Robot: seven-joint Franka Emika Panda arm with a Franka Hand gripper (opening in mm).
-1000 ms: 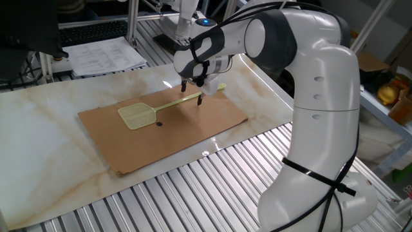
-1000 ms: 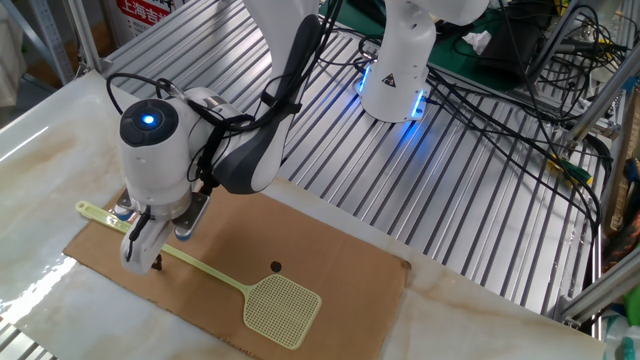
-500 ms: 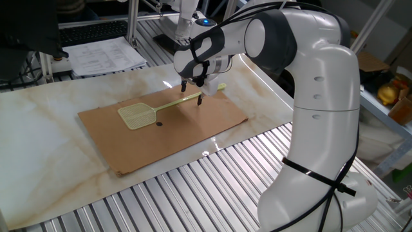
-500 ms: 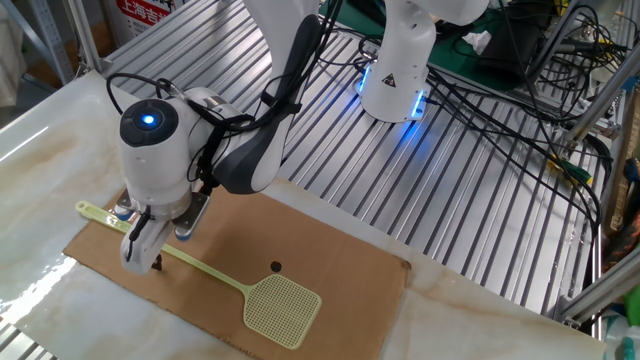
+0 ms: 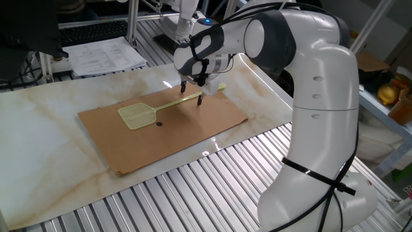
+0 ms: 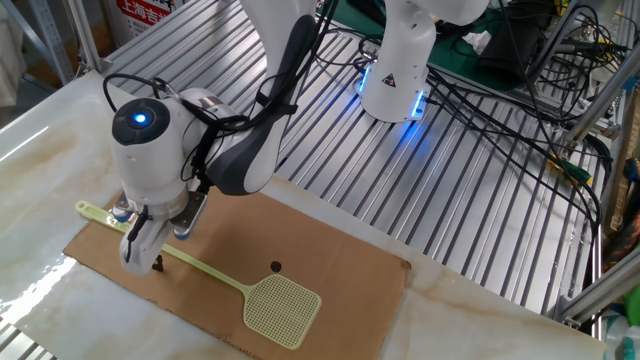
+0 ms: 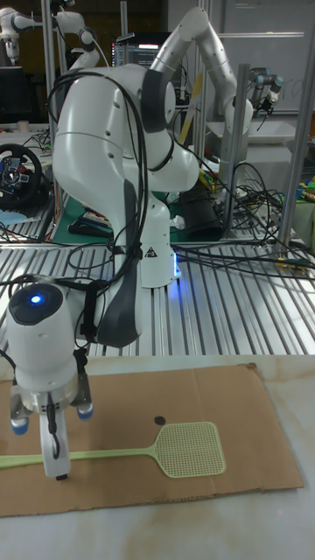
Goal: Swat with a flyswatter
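Note:
The pale yellow-green flyswatter (image 5: 137, 115) lies flat on the brown cardboard sheet (image 5: 180, 132), with its mesh head (image 6: 283, 308) toward one end and its thin handle running under my wrist. My gripper (image 5: 192, 93) points down over the handle's far half. Its two fingers stand apart, one on each side of the handle, and their tips are near the cardboard. In the tall fixed view the front finger (image 7: 57, 459) covers part of the handle of the flyswatter (image 7: 188, 448). A small black dot (image 6: 276, 267) marks the cardboard beside the head.
The cardboard (image 7: 236, 402) lies on a marbled white board (image 5: 45, 142) with slatted metal table around it. Papers (image 5: 106, 55) and a keyboard sit at the back. My own arm's base (image 6: 395, 70) with a blue light and loose cables (image 6: 540, 60) stand behind.
My wrist has shifted very slightly. The flyswatter has not moved and the fingers remain apart.

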